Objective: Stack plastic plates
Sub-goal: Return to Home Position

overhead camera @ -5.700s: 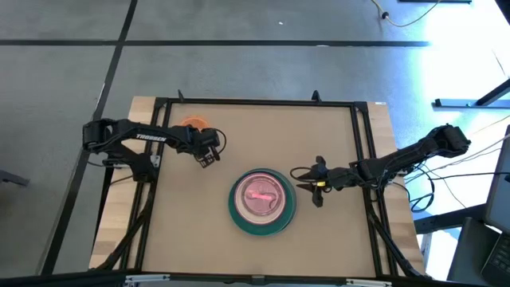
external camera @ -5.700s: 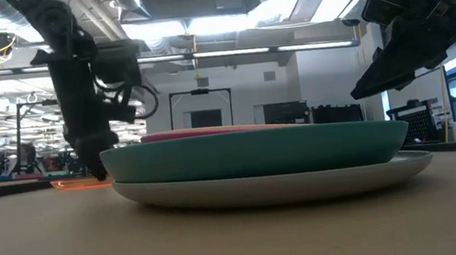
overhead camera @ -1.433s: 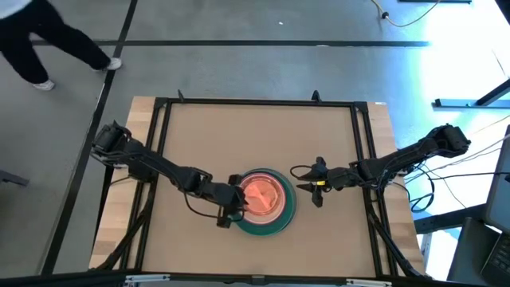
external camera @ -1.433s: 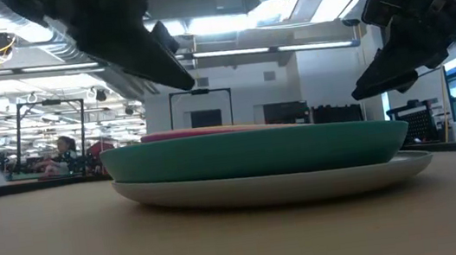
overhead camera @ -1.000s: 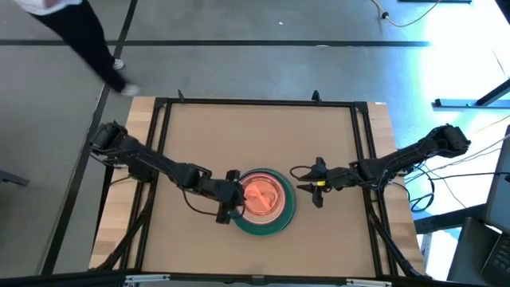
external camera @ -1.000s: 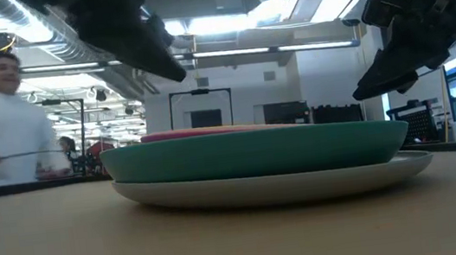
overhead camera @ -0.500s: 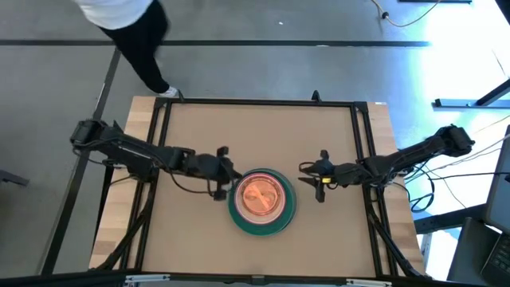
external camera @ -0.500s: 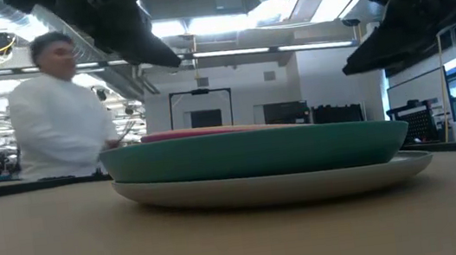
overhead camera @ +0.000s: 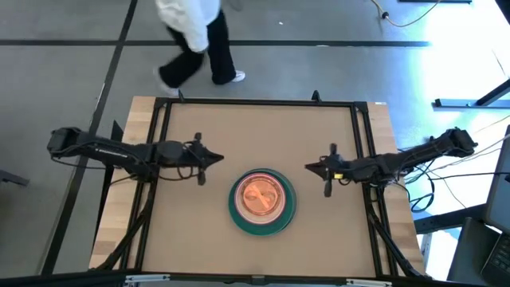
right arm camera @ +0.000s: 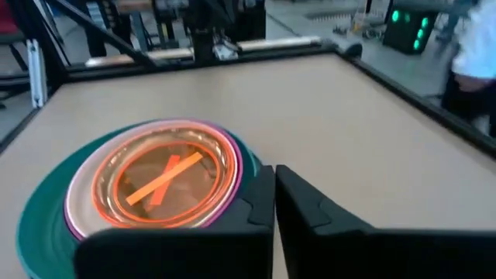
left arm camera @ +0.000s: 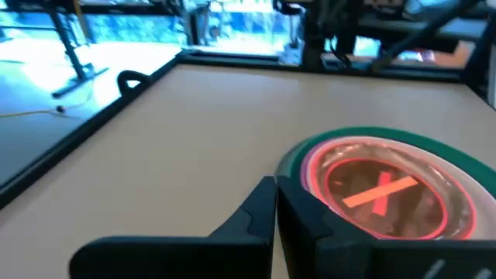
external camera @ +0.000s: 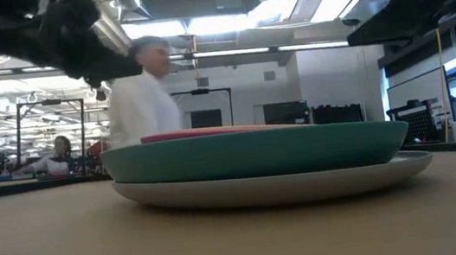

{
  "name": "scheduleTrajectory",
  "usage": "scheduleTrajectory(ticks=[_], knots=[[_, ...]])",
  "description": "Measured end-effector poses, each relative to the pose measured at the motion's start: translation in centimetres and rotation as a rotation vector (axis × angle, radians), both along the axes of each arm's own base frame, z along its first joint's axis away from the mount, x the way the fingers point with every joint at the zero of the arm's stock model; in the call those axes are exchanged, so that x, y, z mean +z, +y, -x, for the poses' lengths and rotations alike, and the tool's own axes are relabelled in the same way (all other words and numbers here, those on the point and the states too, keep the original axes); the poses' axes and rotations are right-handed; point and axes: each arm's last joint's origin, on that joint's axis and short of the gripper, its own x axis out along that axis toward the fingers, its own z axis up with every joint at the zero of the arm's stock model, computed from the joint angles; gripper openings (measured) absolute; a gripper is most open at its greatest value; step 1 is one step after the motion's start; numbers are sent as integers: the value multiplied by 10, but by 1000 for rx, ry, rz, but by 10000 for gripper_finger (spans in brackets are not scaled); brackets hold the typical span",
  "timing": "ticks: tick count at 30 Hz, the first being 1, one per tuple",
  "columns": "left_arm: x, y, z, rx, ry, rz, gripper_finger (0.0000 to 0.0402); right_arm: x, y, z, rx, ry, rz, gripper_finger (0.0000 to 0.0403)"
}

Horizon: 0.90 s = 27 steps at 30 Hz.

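The plastic plates [overhead camera: 262,202] sit in one stack at the lower middle of the high view on the tan surface [overhead camera: 263,131]. A clear orange plate [overhead camera: 259,196] is on top, with a wide teal plate [external camera: 257,154] lower down and a grey plate [external camera: 270,189] at the bottom. The left hand [overhead camera: 211,159] hovers at left centre, clear of the stack, fingers pressed together and empty. The right hand [overhead camera: 312,167] hovers at right centre, equally narrow and empty. A person [overhead camera: 195,32] is at the upper left.

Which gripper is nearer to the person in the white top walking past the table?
Left. The left gripper hangs over the left half of the table, nearly in line with the person beyond the far edge; the right gripper is over the right half, farther off.
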Motion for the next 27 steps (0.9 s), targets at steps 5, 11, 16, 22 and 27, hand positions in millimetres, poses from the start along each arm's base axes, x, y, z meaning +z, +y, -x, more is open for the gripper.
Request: scheduleTrajectory(ticks=[5,11,16,22,27], knots=[[-8,6,26,43,-92,25,8,2,-5,15,9,-103,8,18],[-22,9,50,109,-166,17,8,-7,-10,34,26,-182,8,8],[-30,10,62,119,-230,29,5,-14,-10,47,225,-268,53,2],[-36,13,70,129,-267,37,1,-25,-21,54,241,-333,-1,1],[-31,13,73,38,-314,46,1,-34,-29,56,187,-291,-39,1]])
